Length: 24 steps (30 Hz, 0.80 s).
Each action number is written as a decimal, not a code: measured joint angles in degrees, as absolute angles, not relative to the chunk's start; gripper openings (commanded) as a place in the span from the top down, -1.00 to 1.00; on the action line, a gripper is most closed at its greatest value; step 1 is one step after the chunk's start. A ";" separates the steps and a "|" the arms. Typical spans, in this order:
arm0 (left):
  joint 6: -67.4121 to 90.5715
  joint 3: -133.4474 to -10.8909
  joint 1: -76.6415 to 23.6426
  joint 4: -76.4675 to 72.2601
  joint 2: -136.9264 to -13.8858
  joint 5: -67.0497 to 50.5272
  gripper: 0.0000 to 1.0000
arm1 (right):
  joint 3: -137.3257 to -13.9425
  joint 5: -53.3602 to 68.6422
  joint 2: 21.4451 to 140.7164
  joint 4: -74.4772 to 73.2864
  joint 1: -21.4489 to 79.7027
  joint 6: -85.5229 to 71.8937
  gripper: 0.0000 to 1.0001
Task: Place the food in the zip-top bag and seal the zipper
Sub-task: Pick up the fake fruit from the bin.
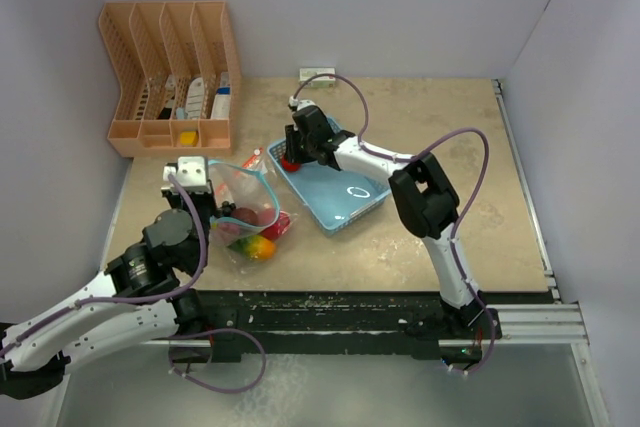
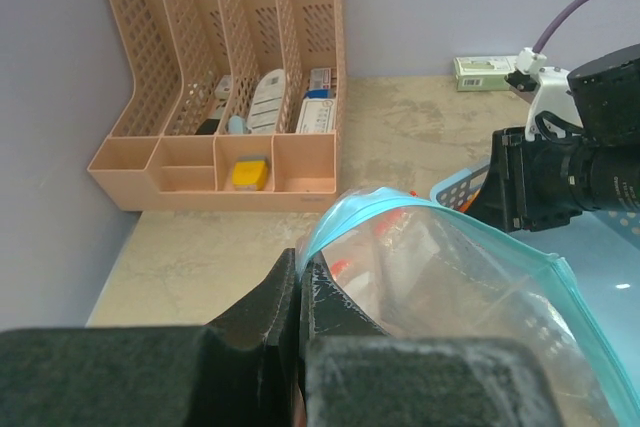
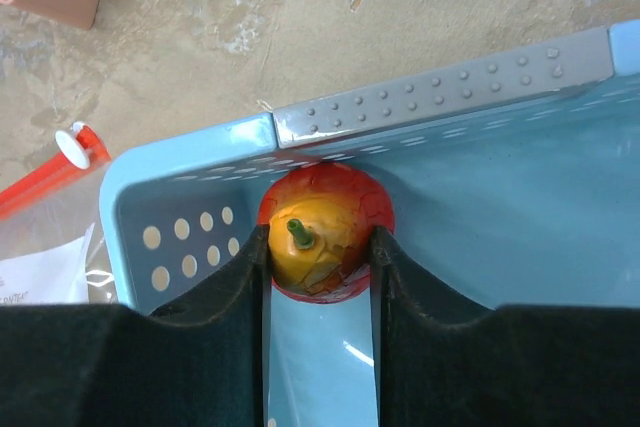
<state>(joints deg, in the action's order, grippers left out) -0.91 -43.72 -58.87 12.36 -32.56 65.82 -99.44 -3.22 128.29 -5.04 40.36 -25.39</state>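
Right wrist: right end effector [image 3: 320,252] grips the fruit [image 3: 325,212]; the bag [image 1: 248,195], pinched by left end effector [image 2: 303,292], lies to its left.

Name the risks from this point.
The red-yellow fruit, gripped by the right tool, sits in a corner of the blue basket; lifting might snag the rim or let it slip. The left tool pinches the bag at one rim spot, so its mouth may sag shut.
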 measured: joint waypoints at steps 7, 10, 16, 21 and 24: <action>0.32 -44.29 -58.87 13.37 -32.84 65.82 1.00 | -94.91 -4.14 125.12 -2.92 40.36 -24.82 0.64; 0.43 -44.47 -58.87 13.41 -33.45 65.82 1.00 | -88.77 -5.19 118.76 -3.88 40.36 -24.47 0.64; 0.43 -44.88 -58.87 13.30 -36.01 65.76 1.00 | -80.03 -5.50 101.41 -4.14 40.36 -23.62 0.62; 0.62 -45.45 -58.87 12.86 -39.07 65.08 1.00 | -75.35 -3.84 86.24 -2.79 40.40 -22.57 0.58; 0.89 -45.54 -58.87 12.21 -40.62 64.42 1.00 | -72.77 -1.48 78.56 -1.83 41.04 -22.41 0.57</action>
<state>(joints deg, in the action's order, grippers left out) 0.89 -45.54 -58.87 12.21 -40.62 64.42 -72.77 -1.48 78.56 -1.83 41.04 -22.41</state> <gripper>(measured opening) 0.017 0.396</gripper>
